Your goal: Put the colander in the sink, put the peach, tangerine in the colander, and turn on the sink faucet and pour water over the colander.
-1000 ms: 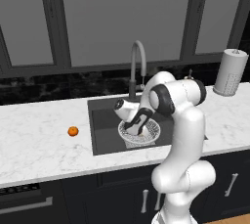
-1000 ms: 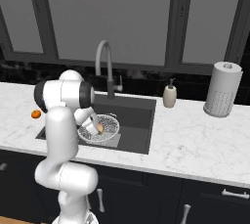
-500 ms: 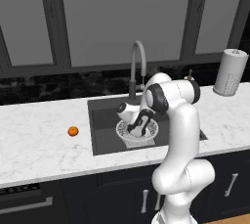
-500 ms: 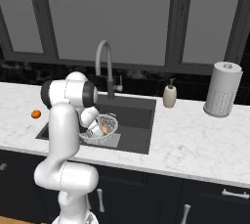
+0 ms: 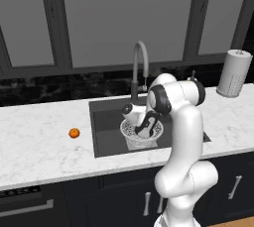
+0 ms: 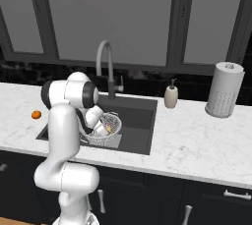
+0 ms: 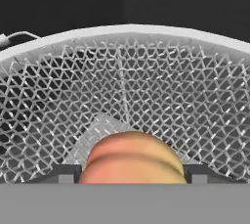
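One peach (image 7: 131, 159) between spread end effector (image 7: 129, 173) tips inside colander (image 7: 127, 96), tangerine (image 5: 74, 133) well apart on counter (image 5: 39, 141).

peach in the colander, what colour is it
Pinkish-orange, paler toward the lower right; the peach shows best in the hand view.

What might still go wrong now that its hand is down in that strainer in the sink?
The peach sits between the fingers down in the strainer; if they lift without letting go, it may come back out. The hand is low in the strainer, so a careless pull could tip it inside the sink. The tangerine lies alone on the counter and could roll when the fingers reach for it.
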